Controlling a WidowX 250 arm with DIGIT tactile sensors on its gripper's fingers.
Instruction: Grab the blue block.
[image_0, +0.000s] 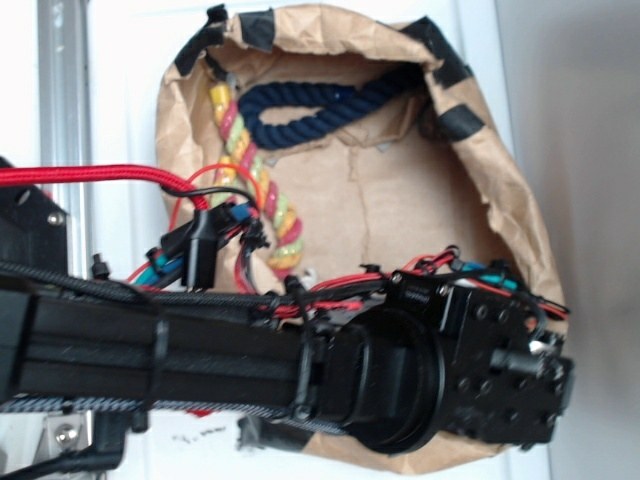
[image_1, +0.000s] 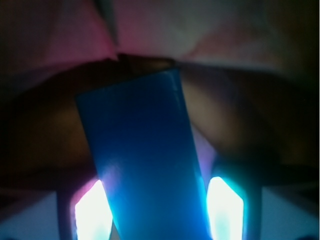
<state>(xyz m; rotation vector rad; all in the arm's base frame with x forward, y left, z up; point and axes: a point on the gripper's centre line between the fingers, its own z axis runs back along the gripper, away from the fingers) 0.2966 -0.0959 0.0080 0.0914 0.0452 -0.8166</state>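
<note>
In the wrist view the blue block, a flat bright-blue slab, lies tilted with its far end leaning left. It runs down between my two glowing fingertips. My gripper is shut on it, and each finger sits against one long side. Dim brown paper lies behind the block. In the exterior view the black wrist housing hangs over the lower right of the paper bag. There it hides both the fingers and the blue block.
A crumpled brown paper bag with black tape on its rim lies open on a white surface. Inside it are a dark navy braided rope and a yellow, pink and green braided rope. My arm and its red cables cross the lower half of the view.
</note>
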